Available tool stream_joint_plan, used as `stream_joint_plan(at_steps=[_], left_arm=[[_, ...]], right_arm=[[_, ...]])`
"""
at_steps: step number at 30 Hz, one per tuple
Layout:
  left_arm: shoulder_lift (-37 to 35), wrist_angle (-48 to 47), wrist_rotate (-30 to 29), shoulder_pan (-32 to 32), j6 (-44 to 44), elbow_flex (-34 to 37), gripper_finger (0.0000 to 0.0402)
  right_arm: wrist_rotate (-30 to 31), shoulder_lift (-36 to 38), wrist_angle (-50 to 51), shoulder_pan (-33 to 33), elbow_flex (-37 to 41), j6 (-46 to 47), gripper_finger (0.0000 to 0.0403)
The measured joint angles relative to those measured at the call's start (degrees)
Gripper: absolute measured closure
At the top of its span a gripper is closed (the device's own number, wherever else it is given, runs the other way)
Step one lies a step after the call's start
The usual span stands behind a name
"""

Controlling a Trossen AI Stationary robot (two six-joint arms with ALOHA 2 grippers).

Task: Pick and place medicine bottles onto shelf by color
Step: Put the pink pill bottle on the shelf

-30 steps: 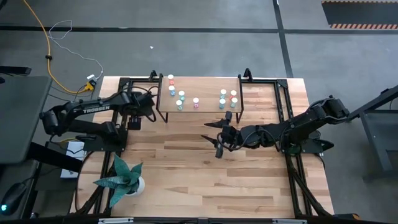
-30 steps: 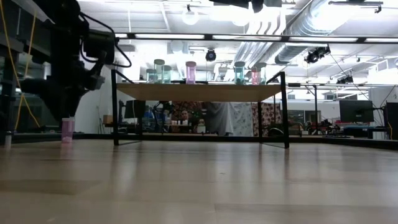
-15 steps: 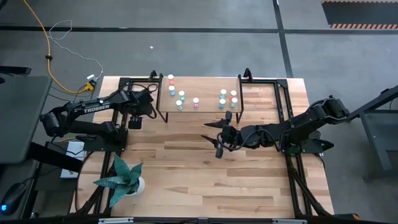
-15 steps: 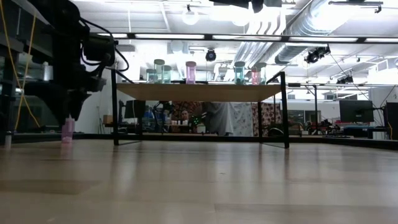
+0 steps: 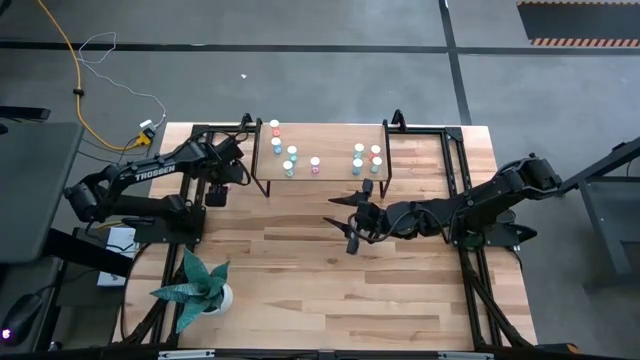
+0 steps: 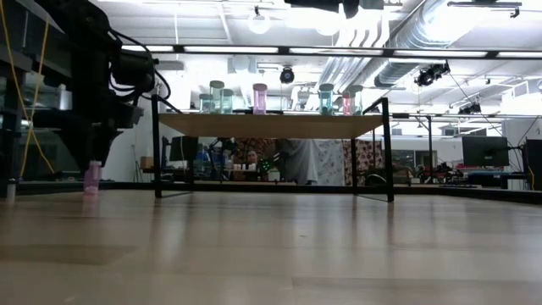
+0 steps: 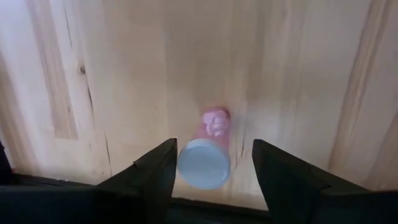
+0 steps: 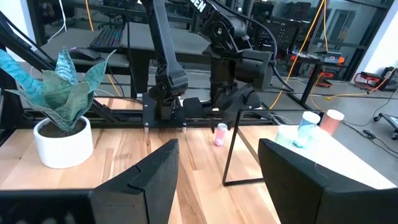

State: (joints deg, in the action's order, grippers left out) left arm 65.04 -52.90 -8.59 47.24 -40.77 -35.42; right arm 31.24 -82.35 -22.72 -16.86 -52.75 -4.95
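Note:
A pink medicine bottle [image 7: 214,121] with a white cap [image 7: 204,163] stands upright on the table, left of the shelf [image 5: 335,150]; it also shows in the low view [image 6: 91,178]. My left gripper [image 7: 214,171] points down over it, open, one finger on each side of the cap without touching. In the high view my left gripper [image 5: 215,190] hides the bottle. Several bottles stand on the shelf: a teal one [image 5: 291,152], a pink one [image 5: 315,163], a red-orange one [image 5: 274,127]. My right gripper [image 5: 352,222] hovers open and level in front of the shelf.
A white pot with a green plant [image 5: 200,285] stands at the table's near left corner. The shelf's thin black legs [image 6: 156,148] stand close to the right of the pink bottle. Black frame rails [image 5: 455,170] run along the table's sides.
My left arm has swung a little toward the table's far edge and its wrist has turned above the pink bottle, which has stayed where it stood.

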Motion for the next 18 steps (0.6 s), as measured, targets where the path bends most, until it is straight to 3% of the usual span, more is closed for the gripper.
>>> stream_joint_plan(at_steps=[18], left_arm=[[0.0,0.0,-0.4,0.0,0.1,0.0,0.0269]], right_arm=[[0.0,0.0,0.3,0.3,0.0,0.2,0.0191]])
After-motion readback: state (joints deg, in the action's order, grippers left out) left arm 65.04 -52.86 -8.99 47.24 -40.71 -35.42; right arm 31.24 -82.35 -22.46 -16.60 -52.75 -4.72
